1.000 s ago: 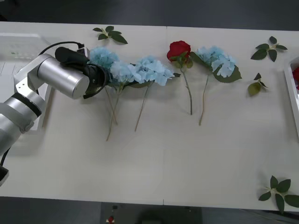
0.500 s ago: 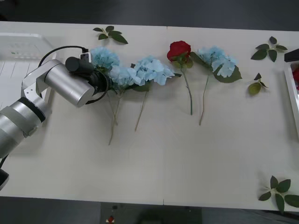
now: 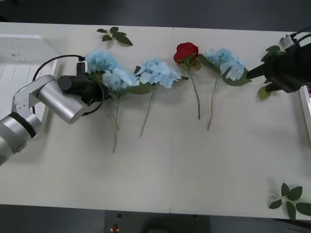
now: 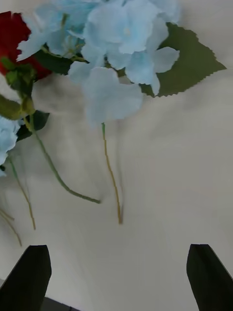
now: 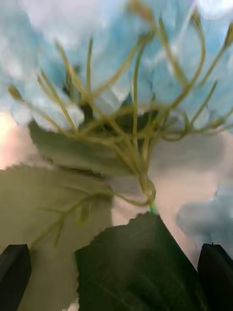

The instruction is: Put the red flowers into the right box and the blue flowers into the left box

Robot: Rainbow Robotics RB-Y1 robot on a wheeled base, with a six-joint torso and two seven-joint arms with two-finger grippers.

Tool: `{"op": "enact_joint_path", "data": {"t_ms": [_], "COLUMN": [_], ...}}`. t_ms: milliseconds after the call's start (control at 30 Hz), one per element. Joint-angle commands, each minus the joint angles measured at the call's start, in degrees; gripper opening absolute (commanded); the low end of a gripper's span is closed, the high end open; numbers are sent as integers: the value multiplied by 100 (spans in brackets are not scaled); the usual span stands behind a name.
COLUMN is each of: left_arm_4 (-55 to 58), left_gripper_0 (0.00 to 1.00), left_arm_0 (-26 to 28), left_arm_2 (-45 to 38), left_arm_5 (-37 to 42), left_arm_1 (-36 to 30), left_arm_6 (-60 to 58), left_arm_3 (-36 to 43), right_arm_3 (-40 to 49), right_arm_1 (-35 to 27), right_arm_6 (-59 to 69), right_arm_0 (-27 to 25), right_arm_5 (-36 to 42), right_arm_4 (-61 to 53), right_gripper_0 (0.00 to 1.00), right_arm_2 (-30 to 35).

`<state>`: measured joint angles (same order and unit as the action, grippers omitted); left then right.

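- Step in hand, as judged: the left gripper (image 3: pixel 99 90) takes one of the blue flowers (image 3: pixel 108 73) at the left end of the row. For a sound grasp, close on the junction where the stalks meet the stem, not on the broad leaves, which would slip or tear.
- Lift clear before carrying toward the left box (image 3: pixel 22 53); the neighbouring blue heads touch and overlap, so a low drag would pull them along.
- Left gripper state: fingers apart, at both corners of the left wrist view (image 5: pixel 14 272). The underside of a blue head and its leaf fill the space between them; whether the pads already touch it cannot be told.
- Right gripper (image 3: pixel 252 75): near the far right of the table, just beside the rightmost blue flower (image 3: pixel 224 62). Fingers (image 4: pixel 31 272) apart, holding nothing, with that flower's stem ahead.
- The red flower (image 3: pixel 186 51) lies between the blue heads, untouched.
- The right box (image 3: pixel 304 99) sits at the table's right edge.
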<state>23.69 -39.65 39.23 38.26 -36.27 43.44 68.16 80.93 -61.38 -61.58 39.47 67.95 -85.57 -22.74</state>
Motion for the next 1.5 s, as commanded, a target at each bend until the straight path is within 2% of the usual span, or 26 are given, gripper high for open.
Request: {"op": "enact_joint_path", "data": {"t_ms": [33, 167, 267, 433, 533, 700, 900, 1033, 1267, 1500], "left_arm_4": [374, 822, 1086, 1103, 1129, 1068, 488, 180, 75, -312], "left_gripper_0": [100, 100, 100, 100, 100, 100, 100, 100, 100, 100], "left_arm_0": [98, 230, 318, 291, 212, 45, -183, -368, -596, -869], "left_arm_2": [147, 94, -258, -917, -1277, -1585, -1576, -1576, -1137, -978], "left_arm_5": [129, 1025, 2063, 3565, 3952, 3768, 2994, 2528, 1799, 1597], "left_arm_1": [-363, -697, -855, -767, -644, -407, 68, 419, 613, 929], "left_arm_6": [24, -37, -125, -187, -161, -99, -90, -73, -161, -178], "left_arm_3": [505, 1586, 2474, 3151, 3186, 2738, 1516, 672, -66, -804], "right_arm_3": [20, -191, -472, -982, -1343, -1685, -1835, -1835, -2072, -2283], "right_arm_1": [328, 548, 864, 1383, 1691, 2025, 2411, 2596, 2965, 3246], "right_arm_6": [832, 1429, 1992, 2590, 2827, 2783, 2625, 2546, 2423, 2326], "right_arm_0": [281, 500, 658, 878, 1019, 1168, 1195, 1221, 1230, 1291], "right_arm_5": [-186, -441, -652, -678, -678, -687, -696, -705, -766, -986], "right_arm_4": [577, 1043, 1421, 2001, 2308, 2757, 3354, 3926, 4444, 4936], "right_gripper_0": [82, 82, 82, 82, 82, 82, 82, 82, 82, 82], "right_arm_2": [-91, -504, -706, -767, -767, -794, -899, -1268, -1391, -1391]}}
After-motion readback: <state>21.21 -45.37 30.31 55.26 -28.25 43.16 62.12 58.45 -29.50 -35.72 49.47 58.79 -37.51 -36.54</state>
